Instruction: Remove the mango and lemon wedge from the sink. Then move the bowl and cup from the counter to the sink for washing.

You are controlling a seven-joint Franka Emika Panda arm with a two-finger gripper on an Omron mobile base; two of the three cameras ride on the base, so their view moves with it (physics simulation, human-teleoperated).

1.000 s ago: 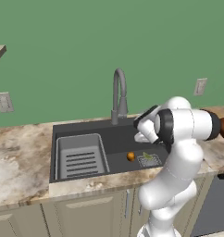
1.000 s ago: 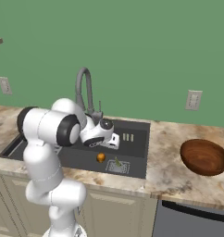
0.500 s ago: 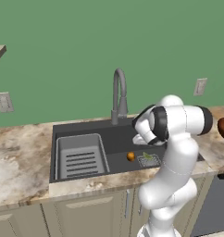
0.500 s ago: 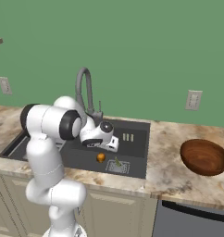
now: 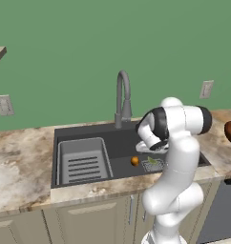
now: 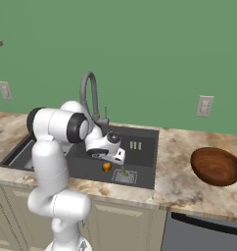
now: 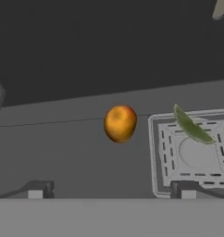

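Presently the end effector [image 7: 111, 192], fingers apart and empty, hangs above the mango [image 7: 120, 122] in the sink [image 5: 89, 134], apparently on step 1, needing a descent.

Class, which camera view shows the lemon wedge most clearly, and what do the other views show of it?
The hand view: the lemon wedge appears large, a green pointed sliver lying across the square drain grate, right of the mango. In both base views it is a tiny green speck in the sink, beside the arm.

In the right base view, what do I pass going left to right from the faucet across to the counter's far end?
Faucet → mango → lemon wedge on the drain → wall outlet → bowl.
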